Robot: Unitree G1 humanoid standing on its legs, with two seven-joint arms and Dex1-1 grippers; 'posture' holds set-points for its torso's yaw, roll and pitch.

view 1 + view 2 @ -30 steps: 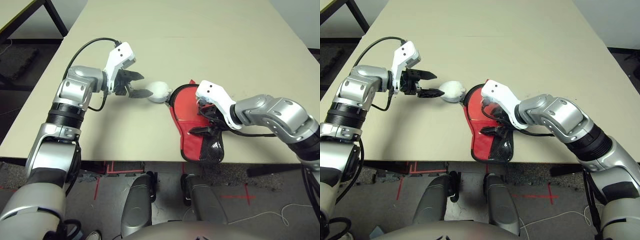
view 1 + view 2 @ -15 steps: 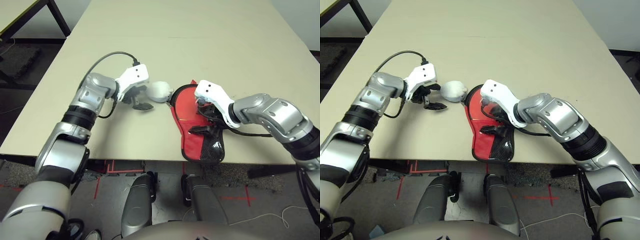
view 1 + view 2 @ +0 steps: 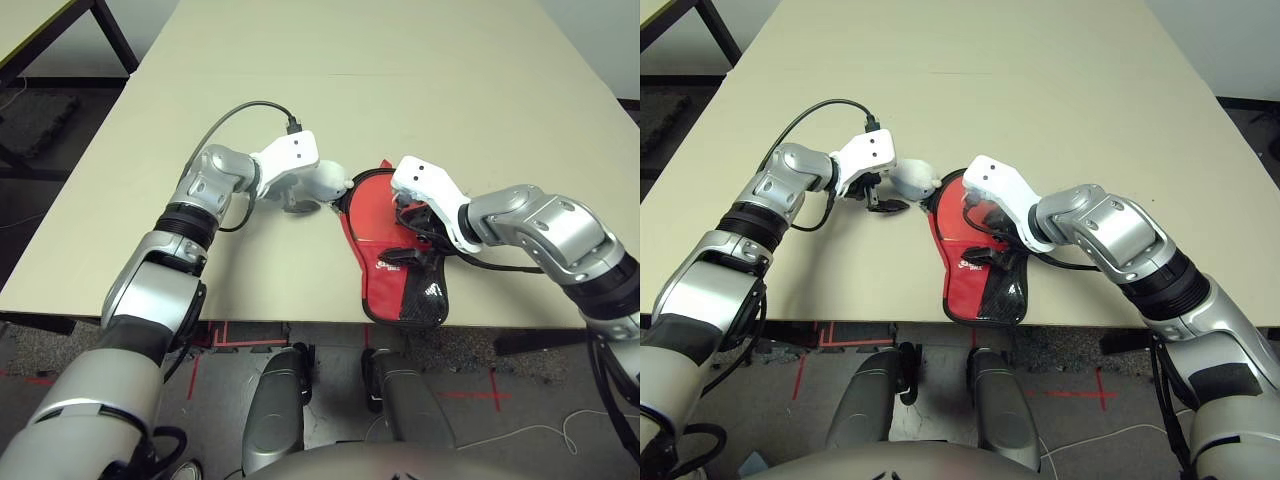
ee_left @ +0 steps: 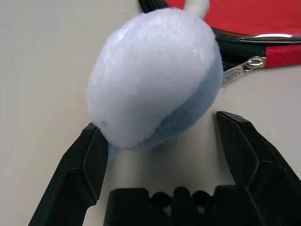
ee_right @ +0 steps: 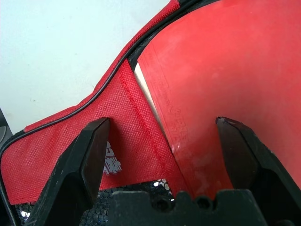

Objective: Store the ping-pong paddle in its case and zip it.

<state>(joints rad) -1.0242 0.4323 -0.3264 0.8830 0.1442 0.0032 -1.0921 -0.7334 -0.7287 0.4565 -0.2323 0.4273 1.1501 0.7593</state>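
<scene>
Looking out from the robot's body, first noted the floor (image 3: 330, 405) marked with red tape (image 3: 250, 343), lower than the case (image 3: 378, 298) and nearer. Next saw the worktop (image 3: 250, 285), with the case lying flat close to its near edge, narrow end towards the robot. Noted a black mesh pocket (image 3: 428, 297) on the case's right side and a small white logo (image 5: 112, 165) on its red fabric.

Over the middle of the case, found the right gripper (image 5: 164, 120) with its fingers wide open, one above the red fabric by the logo, the other above the paddle (image 5: 188, 94). Could not tell whether either touched. Saw the paddle in the case, red rubber upwards in the rounded far part, a strip of pale wood beside the fabric panel.

Just left of that rounded part, saw the fluffy white ball (image 4: 150, 84), close to a metal zipper pull (image 4: 237, 71) on the case's rim. Left of the case, by the ball, found the left gripper (image 4: 157, 118) with fingers spread apart, without a grip. Farther off, beyond the case and well to its left, made out a second table (image 3: 25, 20).
</scene>
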